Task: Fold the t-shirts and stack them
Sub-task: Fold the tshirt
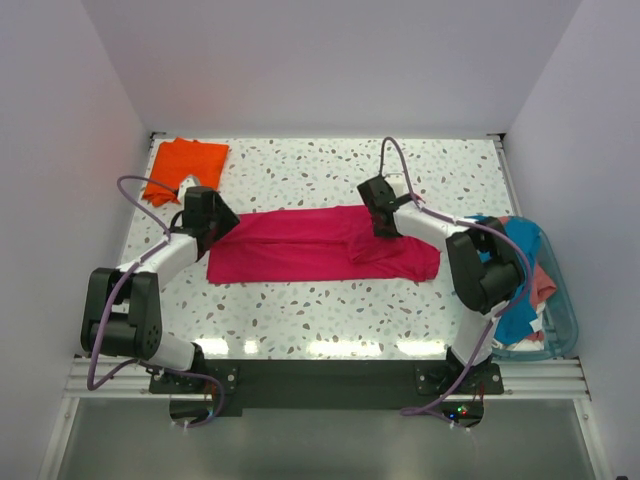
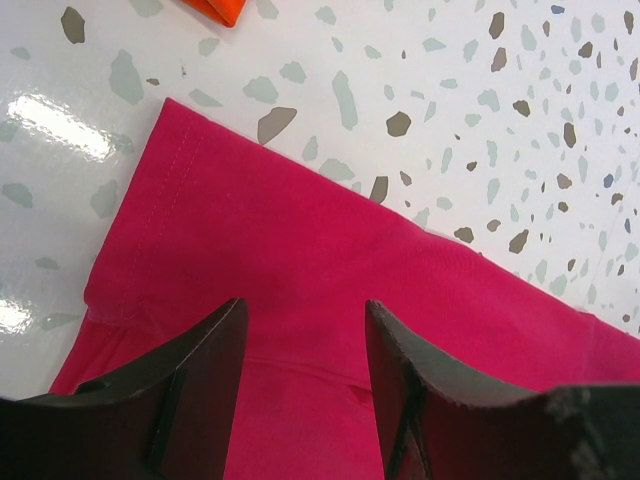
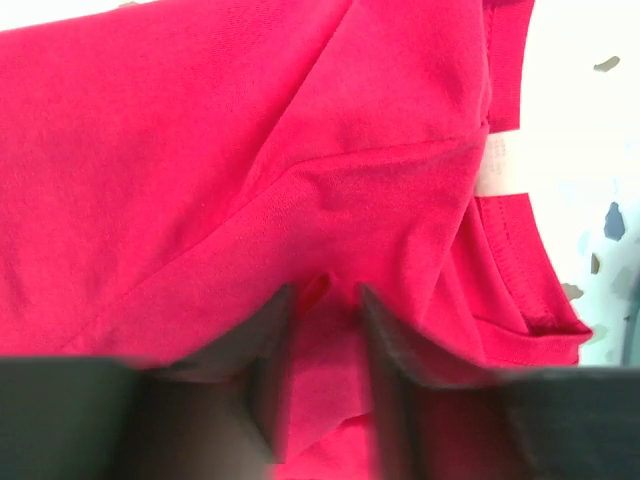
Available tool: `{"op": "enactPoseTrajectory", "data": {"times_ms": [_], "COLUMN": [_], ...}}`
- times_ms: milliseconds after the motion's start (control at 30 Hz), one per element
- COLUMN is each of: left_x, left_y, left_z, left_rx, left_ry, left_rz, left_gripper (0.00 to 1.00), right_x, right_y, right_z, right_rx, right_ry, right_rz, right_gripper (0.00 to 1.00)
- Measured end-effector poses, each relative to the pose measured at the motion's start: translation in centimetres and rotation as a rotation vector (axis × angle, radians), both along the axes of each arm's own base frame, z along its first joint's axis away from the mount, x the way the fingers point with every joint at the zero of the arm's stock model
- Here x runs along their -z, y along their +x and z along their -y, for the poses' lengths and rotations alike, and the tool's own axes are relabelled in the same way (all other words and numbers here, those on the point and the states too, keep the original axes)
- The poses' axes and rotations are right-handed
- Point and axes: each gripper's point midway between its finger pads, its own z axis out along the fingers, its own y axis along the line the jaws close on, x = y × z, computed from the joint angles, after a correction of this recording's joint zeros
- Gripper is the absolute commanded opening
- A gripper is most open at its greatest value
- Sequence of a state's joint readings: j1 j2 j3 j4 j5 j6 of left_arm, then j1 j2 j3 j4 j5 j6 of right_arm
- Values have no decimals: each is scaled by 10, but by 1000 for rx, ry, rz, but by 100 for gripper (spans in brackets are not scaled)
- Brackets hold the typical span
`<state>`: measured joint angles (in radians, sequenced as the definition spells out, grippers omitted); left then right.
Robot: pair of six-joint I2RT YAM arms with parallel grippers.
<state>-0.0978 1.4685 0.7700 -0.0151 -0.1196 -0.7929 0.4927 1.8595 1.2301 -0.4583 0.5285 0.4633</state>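
The magenta-red t-shirt [image 1: 300, 245] lies in a long folded band across the middle of the table. My left gripper [image 1: 215, 222] hovers over its left end, jaws open, nothing between them, only flat cloth [image 2: 300, 230] below [image 2: 305, 320]. My right gripper [image 1: 383, 218] sits low on the shirt's right part near the collar [image 3: 510, 250] and its white label [image 3: 497, 165]. Its blurred fingers [image 3: 325, 295] stand apart with a raised ridge of the cloth [image 3: 200, 130] between the tips. The orange t-shirt [image 1: 185, 163] lies folded at the far left corner.
A clear blue-rimmed tub [image 1: 570, 310] stands at the right edge beside the right arm, holding a teal-blue shirt [image 1: 520, 240] and a salmon-pink one [image 1: 543, 283]. A corner of the orange shirt [image 2: 215, 8] shows at the top of the left wrist view.
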Motion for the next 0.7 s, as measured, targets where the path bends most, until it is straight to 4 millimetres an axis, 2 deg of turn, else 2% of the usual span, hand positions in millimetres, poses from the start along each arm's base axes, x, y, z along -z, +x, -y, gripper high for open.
{"op": "enactPoseTrajectory", "data": {"times_ms": [133,233,333,600,700], "left_x": [0,0,0,2,5], "left_y": [0,0,0,-1,-3], "left_z": [0,0,0,0,0], "left_rx": [0,0,0,1,0], "left_ry": [0,0,-1,-1,-1], "left_rz": [0,0,0,-3,-11], "left_gripper": [55,54,54,54,54], "right_x": [5,9,5,-24,-27], "right_y": [-6,-19,-27,-50,-61], "right_z": [3,9,13,18,20], "right_rx": [2,6,9,11,13], "right_ry": [-3,-6,0,83,119], "right_rz": [-11,-30,-28,45,61], "right_gripper": [8,0,0,0,0]}}
